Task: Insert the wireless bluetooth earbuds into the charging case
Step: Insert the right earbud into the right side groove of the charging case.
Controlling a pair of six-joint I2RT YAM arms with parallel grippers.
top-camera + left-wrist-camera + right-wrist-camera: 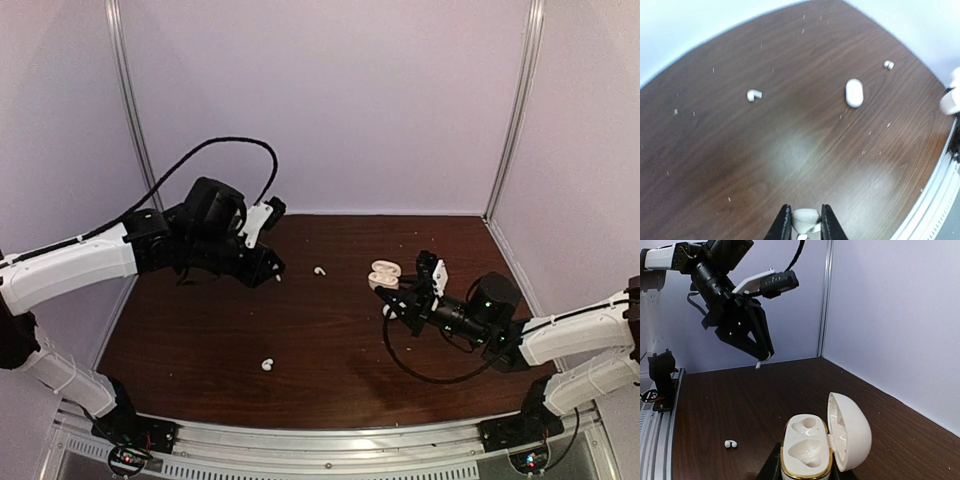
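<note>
The left claw (pixel 804 212), cut off at the frame's bottom edge, is clamped on one held earbud (pixel 805 219). Overhead, two lie loose: centre earbud (pixel 319 270), lower earbud (pixel 268 365). One open charging case (pixel 812 450) masks the right claw (pixel 398 297); its opening cannot be told.

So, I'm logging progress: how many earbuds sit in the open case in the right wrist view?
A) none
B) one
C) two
A: both moulded wells of the open charging case are bare, and a loose earbud lies on the table apart from it.
</note>
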